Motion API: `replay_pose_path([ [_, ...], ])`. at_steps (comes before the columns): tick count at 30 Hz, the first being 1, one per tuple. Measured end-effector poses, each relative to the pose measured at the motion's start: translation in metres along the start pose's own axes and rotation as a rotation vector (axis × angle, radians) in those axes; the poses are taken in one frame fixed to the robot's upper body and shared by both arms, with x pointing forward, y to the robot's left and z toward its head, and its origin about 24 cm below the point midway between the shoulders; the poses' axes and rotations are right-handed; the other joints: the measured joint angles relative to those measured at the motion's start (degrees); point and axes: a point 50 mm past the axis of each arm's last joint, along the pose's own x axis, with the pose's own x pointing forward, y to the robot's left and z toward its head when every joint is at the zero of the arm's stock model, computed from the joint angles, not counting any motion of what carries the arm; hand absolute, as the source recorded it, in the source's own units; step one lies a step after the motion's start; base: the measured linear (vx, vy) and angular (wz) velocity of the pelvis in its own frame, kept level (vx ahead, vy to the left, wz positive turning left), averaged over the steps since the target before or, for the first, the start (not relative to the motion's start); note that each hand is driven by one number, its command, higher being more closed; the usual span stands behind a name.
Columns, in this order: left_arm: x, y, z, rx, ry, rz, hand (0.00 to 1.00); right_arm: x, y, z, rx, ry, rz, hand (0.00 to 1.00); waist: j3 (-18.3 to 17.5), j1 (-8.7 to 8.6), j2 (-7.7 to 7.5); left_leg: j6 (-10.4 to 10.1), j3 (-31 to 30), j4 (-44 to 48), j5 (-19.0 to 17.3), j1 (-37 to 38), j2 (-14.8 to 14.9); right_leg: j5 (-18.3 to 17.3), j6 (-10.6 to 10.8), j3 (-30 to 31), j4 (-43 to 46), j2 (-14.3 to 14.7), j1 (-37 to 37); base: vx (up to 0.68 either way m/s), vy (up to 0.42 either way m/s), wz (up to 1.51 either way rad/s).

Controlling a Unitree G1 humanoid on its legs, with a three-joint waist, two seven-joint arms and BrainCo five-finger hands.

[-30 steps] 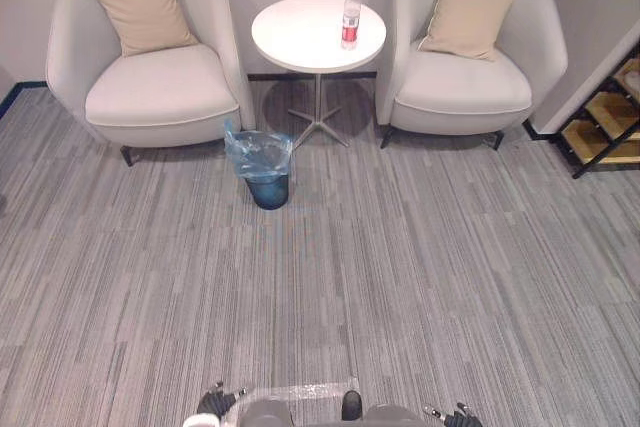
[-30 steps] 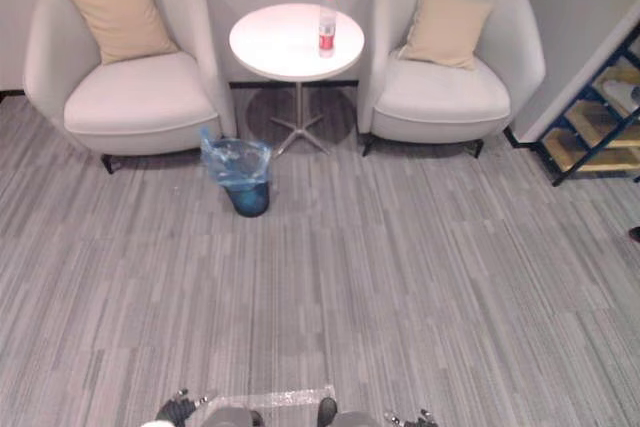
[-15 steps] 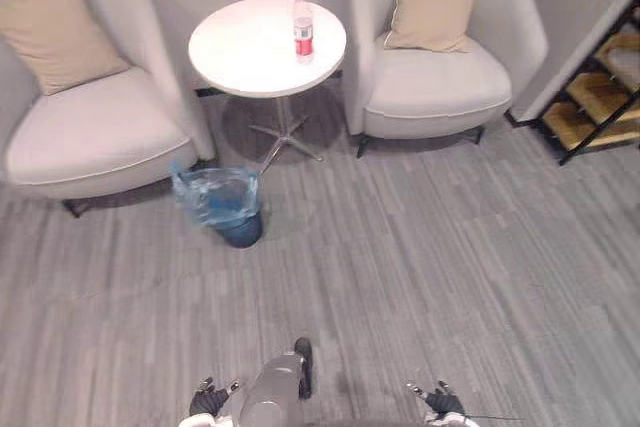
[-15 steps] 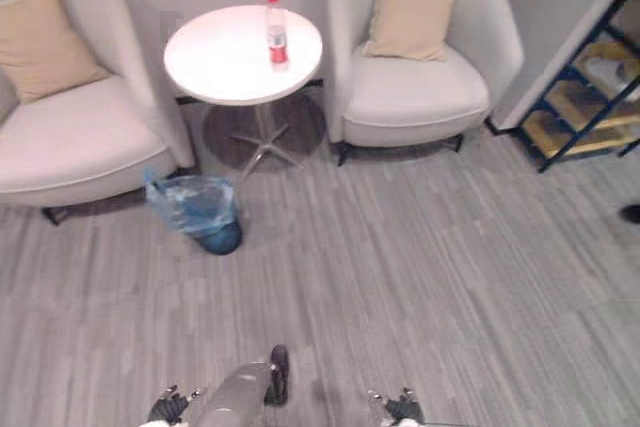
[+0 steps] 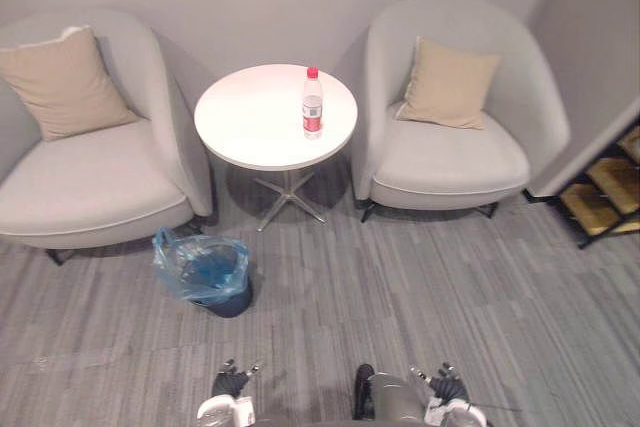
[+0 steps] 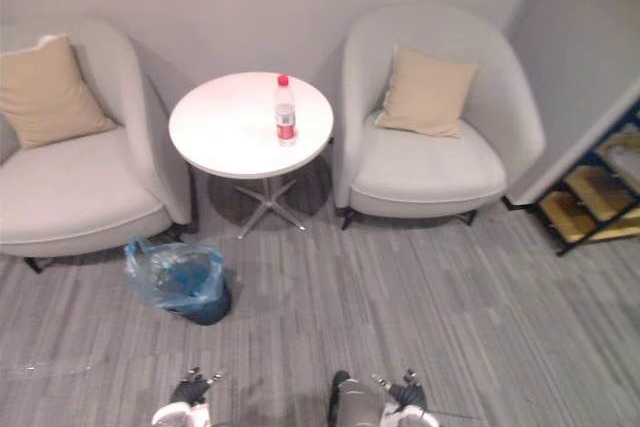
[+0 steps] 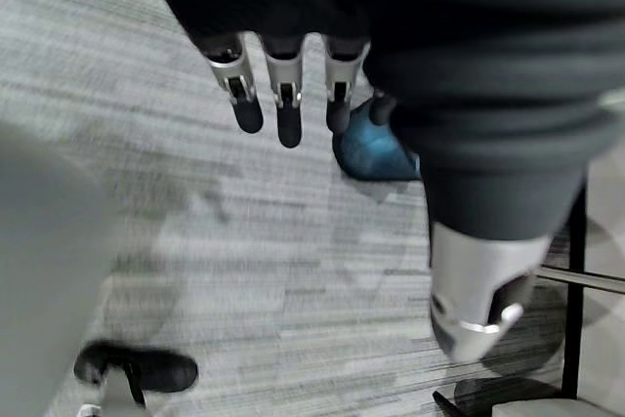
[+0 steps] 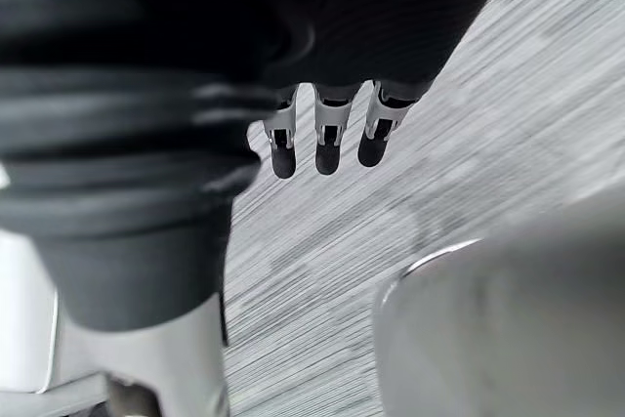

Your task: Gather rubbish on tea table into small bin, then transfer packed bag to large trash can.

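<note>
Left eye view has the bottle [image 5: 313, 102] upright at 2 o'clock on the tea table [image 5: 250, 122], the bag-lined small bin [image 5: 205, 269] floored at its 7 o'clock, and the left hand [image 5: 230, 384] and right hand [image 5: 447, 386] hanging empty with fingers loosely straight, likely because nothing is within reach.

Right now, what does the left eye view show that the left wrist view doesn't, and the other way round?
Left eye view adds: the bottle upright on the table, armchairs with cushions either side, a shelf at far right, and the right hand low in the frame.
Left wrist view adds: the left hand up close, fingers straight, holding nothing.
Both share: the bin with its blue bag, standing on the carpet, and the left hand.
</note>
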Motion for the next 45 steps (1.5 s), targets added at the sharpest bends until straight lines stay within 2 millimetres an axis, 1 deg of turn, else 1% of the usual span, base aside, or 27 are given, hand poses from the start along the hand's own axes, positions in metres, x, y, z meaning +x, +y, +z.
replay_pose_path([
  [1,0.0,0.003,0.001,-0.011,-0.003,0.01,0.0,0.0,-0.001,0.001,-0.002,-0.002,-0.002,0.0,-0.01,0.02,0.56,-0.22,-0.22,4.09,0.2,-1.62,0.6,-0.57,-0.24,-0.56,-0.38,0.64,0.79,0.45,-0.34,0.53],
  [2,0.0,0.002,0.002,-0.029,-0.005,0.014,0.0,0.001,-0.003,0.002,-0.004,-0.005,-0.006,0.0,0.48,0.08,1.18,-0.81,-0.42,15.81,2.69,-6.88,2.88,-1.71,-1.39,-2.09,-1.43,2.08,3.25,0.35,-0.252,0.3],
  [4,0.001,0.005,0.008,-0.044,-0.029,0.026,0.0,0.0,-0.002,0.001,-0.001,-0.001,-0.01,0.0,1.39,0.54,0.84,-0.83,1.38,28.09,3.3,-12.27,6.24,-3.02,-2.78,-3.18,-3.4,3.4,7.81,0.34,-0.193,0.25],
  [5,0.001,0.008,0.012,-0.041,-0.05,0.03,0.0,0.0,0.001,-0.001,-0.005,0.005,0.001,0.0,2.24,0.56,-0.28,-0.91,3.09,30.7,3.25,-15.06,7.03,-3.54,-2.96,-3.69,-5.39,3.46,11.35,0.3,-0.157,0.22],
  [6,0.001,0.008,0.014,-0.039,-0.056,0.029,0.0,-0.001,0.002,-0.002,-0.009,0.007,0.006,0.0,2.3,0.56,-0.54,-0.91,3.83,30.59,3.24,-16.2,7.06,-3.64,-2.96,-3.84,-6.39,3.41,12.48,0.33,-0.163,0.18],
  [8,0.002,0.007,0.017,-0.035,-0.072,0.025,0.0,0.0,0.006,-0.001,0.006,0.006,0.011,0.0,2.76,0.87,-1.11,-1.11,7.14,24.13,3.07,-20.15,6.01,-3.69,-2.71,-3.97,-9.55,2.75,16.19,0.25,-0.049,0.07],
  [10,0.002,0.006,0.021,-0.02,-0.084,0.018,0.0,-0.001,0.007,-0.002,0.02,0.013,0.008,0.0,3.0,0.92,-1.58,-0.73,8.69,13.11,3.7,-21.92,2.51,-3.86,-2.18,-3.99,-11.85,1.34,18.2,0.29,0.047,0.09],
  [11,0.002,0.006,0.021,-0.017,-0.084,0.016,0.0,-0.001,0.006,-0.003,0.018,0.02,0.005,0.0,3.05,1.04,-1.66,-0.52,8.9,5.72,5.98,-21.77,0.24,-4.07,-1.23,-3.89,-12.98,0.7,19.19,0.31,0.122,-0.12],
  [12,0.002,0.004,0.019,-0.013,-0.081,0.008,0.0,0.0,0.002,-0.007,0.007,0.04,-0.005,0.0,2.78,1.88,-1.27,1.4,8.21,-2.93,14.48,-20.65,-1.97,-5.04,0.44,-2.28,-13.71,0.56,20.1,0.26,0.137,-0.27],
  [13,0.002,0.005,0.02,-0.016,-0.086,0.01,0.0,-0.001,0.002,-0.009,0.006,0.049,-0.005,0.0,2.77,2.34,-1.58,2.02,8.17,-3.14,15.88,-20.21,-2.38,-5.3,0.75,-1.2,-13.7,0.45,20.3,0.34,0.176,-0.41],
  [15,0.003,0.011,0.023,0.001,-0.095,0.02,0.0,-0.002,0.008,-0.013,0.012,0.064,0.008,0.0,1.43,3.2,-3.81,2.49,10.27,-2.7,13.86,-19.62,-3.9,-6.45,2.39,0.84,-13.25,-1.71,20.66,0.37,0.136,-0.38],
  [17,0.005,0.013,0.024,0.006,-0.088,0.02,0.0,-0.003,0.01,-0.015,0.009,0.074,0.02,0.0,1.16,3.29,-4.58,2.71,12.17,-1.66,11.82,-18.55,-4.15,-6.77,3.01,3.61,-8.94,-2.82,19.35,0.37,0.155,-0.37],
  [19,0.006,0.013,0.023,0.033,-0.076,0.012,0.0,-0.002,0.01,-0.015,0.002,0.07,0.023,0.0,1.15,3.11,-4.69,3.55,13.24,-3.22,10.18,-14.93,-5.19,-6.67,5.32,6.08,5.13,-4.51,14.38,0.32,0.179,-0.21],
  [20,0.007,0.013,0.023,0.051,-0.068,0.007,0.0,-0.003,0.009,-0.015,-0.011,0.069,0.026,0.0,1.26,2.95,-4.7,4.24,13.19,-4.11,9.29,-12.42,-5.97,-5.64,8.24,6.76,14.94,-5.86,10.74,0.3,0.127,0.08],
  [21,0.007,0.013,0.021,0.066,-0.058,0.004,0.0,-0.002,0.008,-0.014,-0.014,0.063,0.029,0.0,1.3,2.65,-4.67,4.45,12.99,-4.93,8.37,-9.42,-6.7,-6.14,7.81,6.3,22.21,-7.44,8.39,0.31,0.106,0.15],
  [23,0.006,0.014,0.018,0.07,-0.046,0.004,0.0,-0.002,0.009,-0.013,-0.035,0.058,0.041,0.0,1.08,2.54,-4.58,4.49,12.66,-7.02,8.15,-6.2,-6.98,-7.62,7.15,4.3,24.37,-8.45,6.4,0.28,0.043,0.2],
  [25,0.006,0.014,0.016,0.07,-0.041,0.006,0.0,-0.002,0.01,-0.012,-0.036,0.047,0.046,0.0,1.05,2.02,-4.55,4.47,10.91,-9.27,8.16,-3.75,-6.54,-8.51,6.05,2.59,22.07,-8.21,4.22,0.26,-0.02,0.43],
  [27,0.005,0.015,0.013,0.067,-0.029,0.009,0.0,-0.002,0.01,-0.01,-0.035,0.04,0.047,0.0,1.01,1.66,-4.26,4.38,9.39,-10.02,8.21,-2.65,-5.75,-8.49,5.9,3.88,15.73,-6.89,2.23,0.28,-0.094,0.49],
  [28,0.005,0.016,0.013,0.062,-0.027,0.011,0.0,-0.002,0.011,-0.009,-0.034,0.036,0.048,0.0,1.02,1.36,-4.2,4.36,8.52,-9.95,8.22,-2.56,-5.34,-7.97,5.37,6.04,11.33,-5.53,1.63,0.3,-0.165,0.43],
  [29,0.005,0.016,0.012,0.062,-0.027,0.012,0.0,-0.002,0.011,-0.008,-0.034,0.033,0.05,0.0,0.95,1.21,-4.26,3.24,7.96,-9.69,8.02,-2.31,-4.99,-5.04,4.54,9.25,5.12,-4.0,1.78,0.28,-0.197,0.48],
  [30,0.005,0.019,0.013,0.047,-0.029,0.025,0.0,-0.004,0.016,-0.013,-0.024,0.045,0.059,0.0,0.7,1.2,-5.73,1.1,6.81,-9.08,6.68,-1.82,-5.64,1.57,4.45,12.03,0.08,-3.71,2.6,0.24,-0.198,0.36],
  [31,0.005,0.018,0.012,0.037,-0.024,0.026,0.0,-0.004,0.015,-0.013,-0.025,0.043,0.059,0.0,0.78,1.17,-5.43,0.32,6.35,-9.0,6.13,-1.81,-5.47,0.59,4.44,12.01,0.49,-3.8,3.25,0.22,-0.211,0.23],
  [32,0.004,0.014,0.008,0.015,-0.009,0.022,0.0,-0.003,0.01,-0.011,-0.035,0.037,0.049,0.0,0.33,1.19,-3.9,-0.07,5.78,-8.9,5.92,-1.75,-4.11,0.15,4.15,10.82,0.24,-3.01,3.68,0.16,-0.176,0.22],
  [35,0.002,0.004,0.0,-0.028,0.014,0.011,0.0,-0.002,0.001,-0.008,-0.041,0.028,0.027,0.0,-0.68,0.9,-1.41,-0.95,3.81,-10.42,6.4,-1.76,-1.81,0.37,3.77,7.61,-3.85,-1.12,5.75,0.18,-0.184,0.3],
  [38,0.002,0.003,0.0,-0.032,0.014,0.009,0.0,-0.002,0.0,-0.009,-0.041,0.031,0.024,0.0,-0.74,0.87,-1.29,-2.51,2.08,-12.74,7.5,-1.06,-1.27,0.77,3.15,5.5,-6.16,-0.6,7.76,0.05,-0.089,0.33],
  [41,0.002,0.007,0.0,-0.012,0.012,0.015,0.0,-0.003,0.004,-0.01,-0.057,0.03,0.039,0.0,-1.28,0.92,-1.73,-2.81,1.18,-14.52,8.43,-0.77,-1.43,1.26,2.72,4.63,-8.78,-0.62,9.23,0.0,-0.026,0.24],
  [45,0.002,0.012,0.001,0.061,0.013,0.009,0.0,-0.005,0.023,0.014,-0.107,-0.088,0.113,0.0,-1.51,0.7,-2.76,-2.27,-0.29,-17.32,11.29,-1.09,-2.67,4.16,3.06,4.21,-13.43,-1.22,10.26,-0.04,0.015,0.12],
])
